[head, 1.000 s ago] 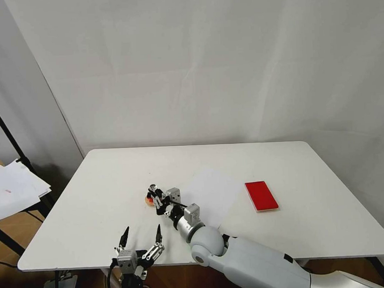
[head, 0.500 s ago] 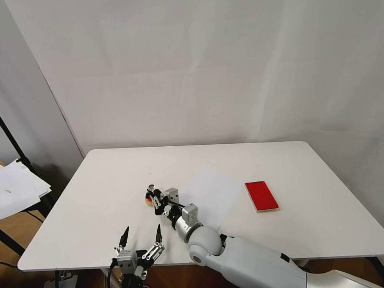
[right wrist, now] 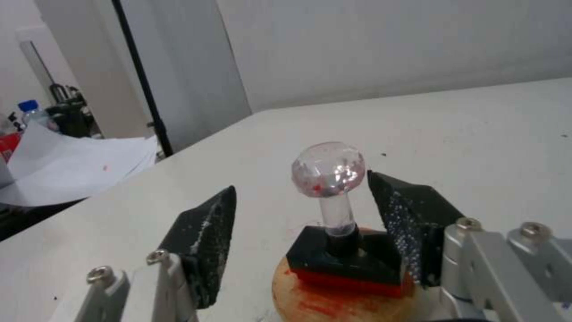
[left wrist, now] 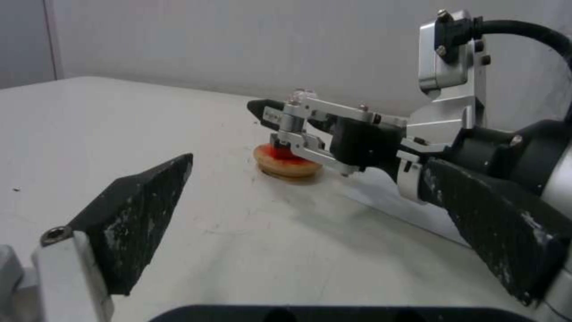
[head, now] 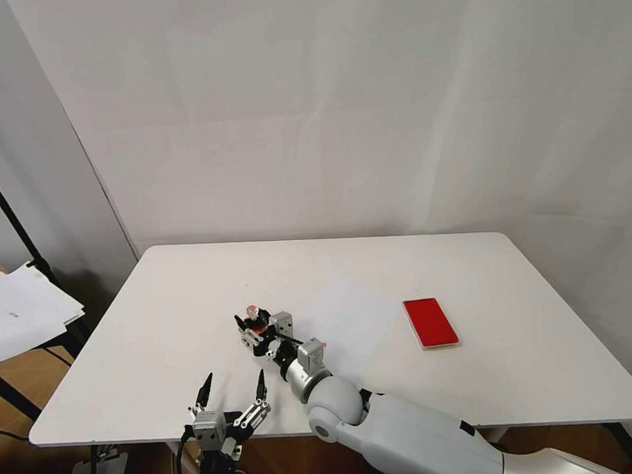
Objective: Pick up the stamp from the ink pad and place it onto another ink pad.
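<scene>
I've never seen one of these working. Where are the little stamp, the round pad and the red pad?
stamp (right wrist: 328,170), right wrist view, clear knob.
round ink pad (left wrist: 290,166), left wrist view, tan rim.
red rectangular ink pad (head: 430,321), head view, red top.

White table (head: 162,383) against plain white wall (head: 324,111); wooden floor (head: 4,453); loose papers (head: 19,313) on black stand.

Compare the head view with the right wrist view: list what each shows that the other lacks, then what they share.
Head view alone: the red rectangular ink pad lying empty at the table's right, the white paper sheet beside it, and the left gripper open at the near edge.

Right wrist view alone: the stamp's black base with its red underside resting on the round ink pad, and a bottle in the background.

Both: the stamp standing upright on the round pad, the right gripper open around it, the white table, and loose papers off its left side.
</scene>
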